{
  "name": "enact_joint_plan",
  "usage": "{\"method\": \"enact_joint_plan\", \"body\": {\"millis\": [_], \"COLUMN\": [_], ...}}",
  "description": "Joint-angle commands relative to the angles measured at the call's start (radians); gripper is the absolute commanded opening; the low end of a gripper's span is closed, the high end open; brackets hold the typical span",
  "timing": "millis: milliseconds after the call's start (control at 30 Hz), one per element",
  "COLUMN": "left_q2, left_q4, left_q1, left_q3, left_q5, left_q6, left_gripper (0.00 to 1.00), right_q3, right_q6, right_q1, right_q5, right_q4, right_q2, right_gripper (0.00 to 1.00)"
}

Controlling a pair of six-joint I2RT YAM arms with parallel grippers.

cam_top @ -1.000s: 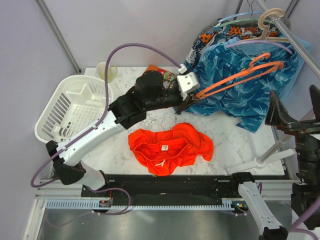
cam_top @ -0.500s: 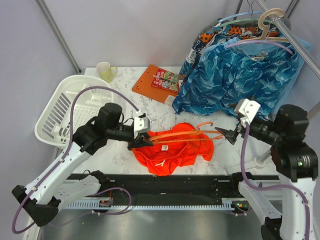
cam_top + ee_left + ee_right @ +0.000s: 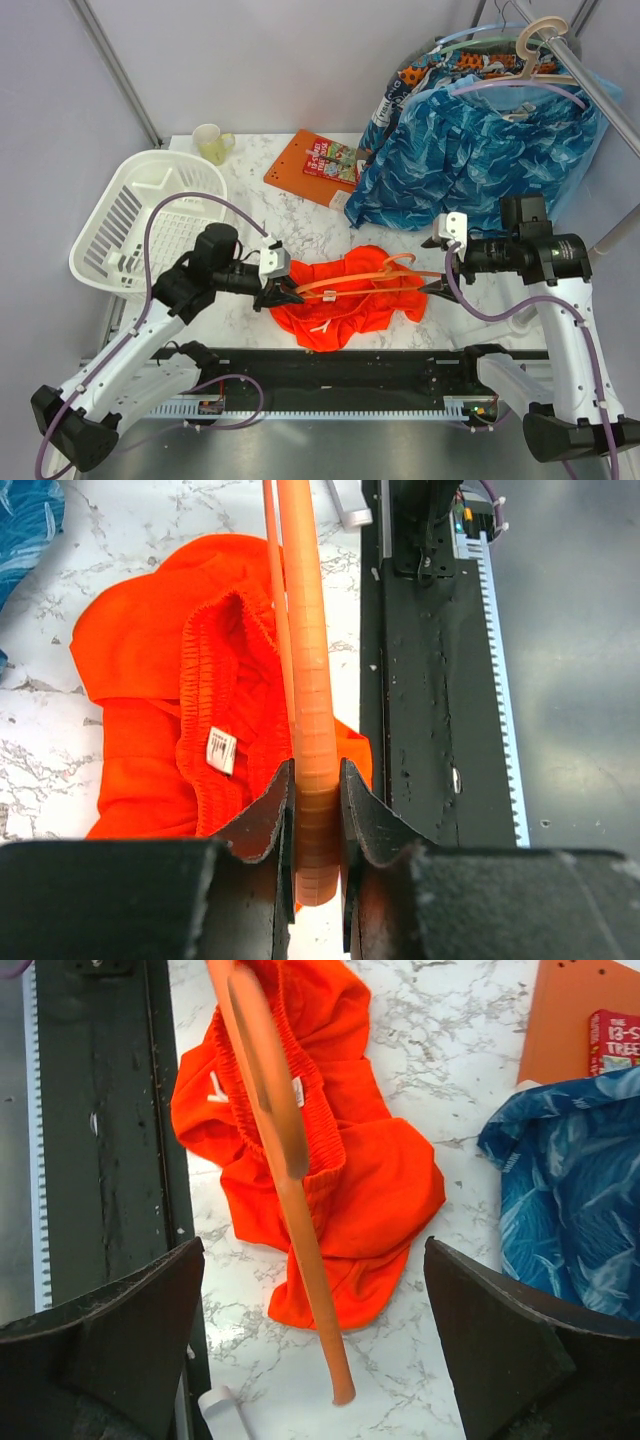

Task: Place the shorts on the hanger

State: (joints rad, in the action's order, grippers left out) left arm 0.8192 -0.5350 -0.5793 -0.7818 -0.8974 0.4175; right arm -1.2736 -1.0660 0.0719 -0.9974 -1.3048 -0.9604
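Observation:
The orange-red shorts (image 3: 345, 300) lie crumpled on the marble table near its front edge, white tag up; they also show in the left wrist view (image 3: 170, 720) and the right wrist view (image 3: 350, 1175). The thin orange hanger (image 3: 365, 277) is held level just above them. My left gripper (image 3: 276, 291) is shut on the hanger's left end (image 3: 312, 810). My right gripper (image 3: 436, 274) is open at the hanger's right end (image 3: 318, 1310), which hangs free between the wide-apart fingers (image 3: 500, 1340) without touching them.
A white basket (image 3: 140, 225) stands at the left, a mug (image 3: 210, 143) and an orange board (image 3: 317, 163) at the back. Blue patterned garments (image 3: 480, 160) hang on pale hangers from a rail (image 3: 580, 70) at the back right. A black rail (image 3: 340, 365) runs along the front edge.
The hanger went from the rack at the back right down to just above the shorts, held by my left gripper. My right arm came in beside the hanger's right end.

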Motion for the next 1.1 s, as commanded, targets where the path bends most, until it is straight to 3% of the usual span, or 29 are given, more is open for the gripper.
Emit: {"method": "enact_joint_plan", "body": {"millis": [0, 167, 267, 433, 567, 600, 767, 833, 933, 1067], "left_q2": [-0.022, -0.011, -0.003, 0.029, 0.077, 0.084, 0.104, 0.103, 0.123, 0.224], "left_q4": [0.129, 0.184, 0.236, 0.293, 0.325, 0.334, 0.382, 0.356, 0.204, -0.072], "left_q1": [0.019, 0.026, 0.026, 0.026, 0.026, 0.026, 0.026, 0.027, 0.059, 0.222], "left_q3": [0.009, 0.007, 0.015, 0.033, 0.027, 0.026, 0.026, 0.029, -0.005, -0.094], "left_q5": [-0.103, -0.124, -0.123, -0.11, -0.123, -0.124, -0.136, -0.118, -0.031, -0.092], "left_q6": [-0.02, -0.051, -0.091, -0.14, -0.152, -0.166, -0.198, -0.197, -0.135, 0.05], "left_gripper": [0.02, 0.02, 0.02, 0.02, 0.02, 0.02, 0.02, 0.04, 0.16, 0.35], "right_q3": [0.055, 0.097, 0.115, 0.163, 0.2, 0.203, 0.204, 0.197, 0.178, 0.148], "right_q6": [-0.178, -0.14, 0.026, 0.329, 0.497, 0.517, 0.54, 0.529, 0.473, 0.31], "right_q1": [0.0, 0.008, 0.011, 0.074, 0.149, 0.161, 0.203, 0.201, 0.203, 0.201], "right_q5": [-0.07, -0.135, -0.167, -0.164, -0.115, -0.107, -0.064, -0.05, -0.008, 0.075], "right_q4": [-0.151, -0.074, 0.051, 0.264, 0.461, 0.479, 0.5, 0.489, 0.429, 0.285], "right_q2": [0.003, -0.038, -0.055, -0.017, 0.018, 0.02, -0.006, -0.009, -0.003, -0.012], "right_gripper": [0.97, 0.93, 0.86, 0.61, 0.53, 0.46, 0.18, 0.0, 0.0, 0.0]}}
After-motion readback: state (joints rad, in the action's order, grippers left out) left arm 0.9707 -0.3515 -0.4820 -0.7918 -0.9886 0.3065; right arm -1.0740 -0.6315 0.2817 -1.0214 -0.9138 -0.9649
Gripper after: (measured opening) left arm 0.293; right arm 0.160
